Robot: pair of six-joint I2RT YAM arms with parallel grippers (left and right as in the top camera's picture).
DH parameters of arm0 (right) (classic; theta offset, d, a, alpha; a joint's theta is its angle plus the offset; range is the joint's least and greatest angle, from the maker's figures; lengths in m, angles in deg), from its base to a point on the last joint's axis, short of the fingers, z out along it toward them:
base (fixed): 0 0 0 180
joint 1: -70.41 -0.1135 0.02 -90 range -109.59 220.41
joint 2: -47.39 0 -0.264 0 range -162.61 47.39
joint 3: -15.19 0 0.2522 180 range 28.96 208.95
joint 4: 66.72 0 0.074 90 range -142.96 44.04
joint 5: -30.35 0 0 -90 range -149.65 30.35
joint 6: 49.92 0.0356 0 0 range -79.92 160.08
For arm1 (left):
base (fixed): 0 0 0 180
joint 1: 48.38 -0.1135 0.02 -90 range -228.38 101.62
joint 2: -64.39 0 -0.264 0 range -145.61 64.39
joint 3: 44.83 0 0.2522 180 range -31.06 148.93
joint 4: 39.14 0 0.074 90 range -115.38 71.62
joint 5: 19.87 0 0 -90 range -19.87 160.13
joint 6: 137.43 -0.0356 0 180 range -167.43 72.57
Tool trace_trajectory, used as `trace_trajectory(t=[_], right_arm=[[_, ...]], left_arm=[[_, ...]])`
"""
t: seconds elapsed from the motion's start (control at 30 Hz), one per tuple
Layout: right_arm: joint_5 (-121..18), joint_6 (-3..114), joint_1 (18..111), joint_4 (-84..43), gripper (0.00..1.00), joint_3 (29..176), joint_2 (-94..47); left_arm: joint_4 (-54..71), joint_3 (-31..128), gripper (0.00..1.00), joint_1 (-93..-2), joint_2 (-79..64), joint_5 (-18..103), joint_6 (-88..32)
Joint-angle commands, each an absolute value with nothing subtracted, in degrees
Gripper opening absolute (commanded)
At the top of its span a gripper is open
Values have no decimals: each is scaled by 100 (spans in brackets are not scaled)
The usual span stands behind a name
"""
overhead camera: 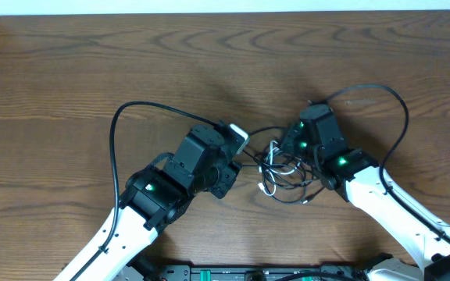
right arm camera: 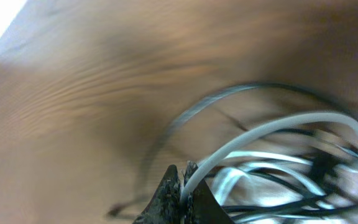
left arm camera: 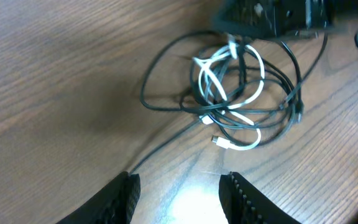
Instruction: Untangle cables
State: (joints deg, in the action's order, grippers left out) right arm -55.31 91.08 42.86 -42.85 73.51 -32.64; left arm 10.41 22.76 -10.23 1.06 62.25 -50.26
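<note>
The cables (overhead camera: 284, 173) lie in one tangle on the wooden table between my two arms: several black loops and one white cable (left arm camera: 229, 99). In the left wrist view the tangle (left arm camera: 247, 93) lies ahead of my left gripper (left arm camera: 179, 183), which is open and empty above the table, with one black strand (left arm camera: 160, 148) running toward its left finger. My right gripper (right arm camera: 182, 180) is shut on the white cable (right arm camera: 272, 127) at the top of the tangle, with black strands blurred behind it. In the overhead view the left gripper (overhead camera: 241, 148) is left of the tangle and the right gripper (overhead camera: 286, 148) is over its upper edge.
Thick black arm wires arc over the table: one on the left (overhead camera: 116, 133), one on the right (overhead camera: 405, 117). The table's far edge (overhead camera: 225, 14) runs along the top. A bright glare patch (left arm camera: 191, 199) lies between the left fingers.
</note>
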Motion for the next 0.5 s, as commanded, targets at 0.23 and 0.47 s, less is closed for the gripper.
trace_trajectory(t=[0.23, 0.47], right_arm=[[-2863, 6013, 4255, -3909, 1, 9054, -2941], [-3278, 5410, 4257, -3034, 1, 10258, -2436]], left_arm=[[1085, 2357, 47, -1014, 117, 6150, -5015], [1093, 2357, 47, -1014, 114, 6150, -5017]])
